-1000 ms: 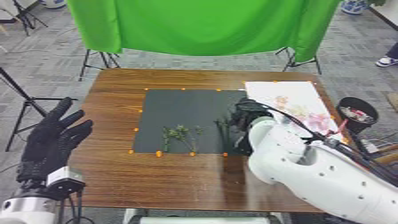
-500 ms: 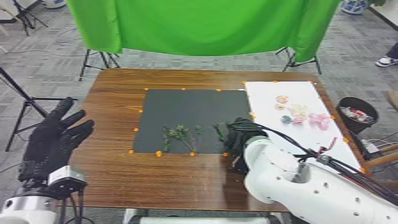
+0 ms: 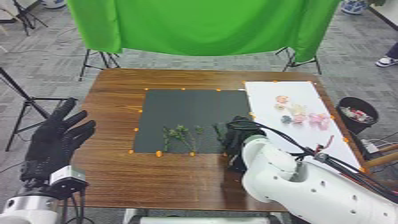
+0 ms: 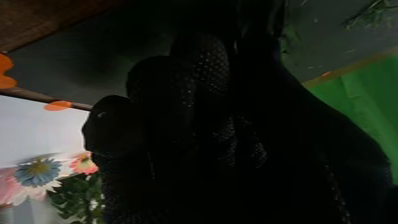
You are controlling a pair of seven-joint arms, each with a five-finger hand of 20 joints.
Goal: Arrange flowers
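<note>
Worktop (image 3: pixel 178 182), at dark mat's (image 3: pixel 194 107) right edge: right hand (image 3: pixel 235 137), cannot tell grasp. Left hand (image 3: pixel 46 147): fingers relaxed. Advise gentle placement beside greenery (image 3: pixel 180 129).

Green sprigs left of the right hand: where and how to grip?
Likely the thin stems, just below the bushy tops, pinched from above: the sprigs lie flat on the mat, tops away from the robot, stems toward the near edge.

one blue flower (image 4: pixel 37 172), one dark mat (image 3: pixel 191 107), one white mat (image 3: pixel 311 142)
</note>
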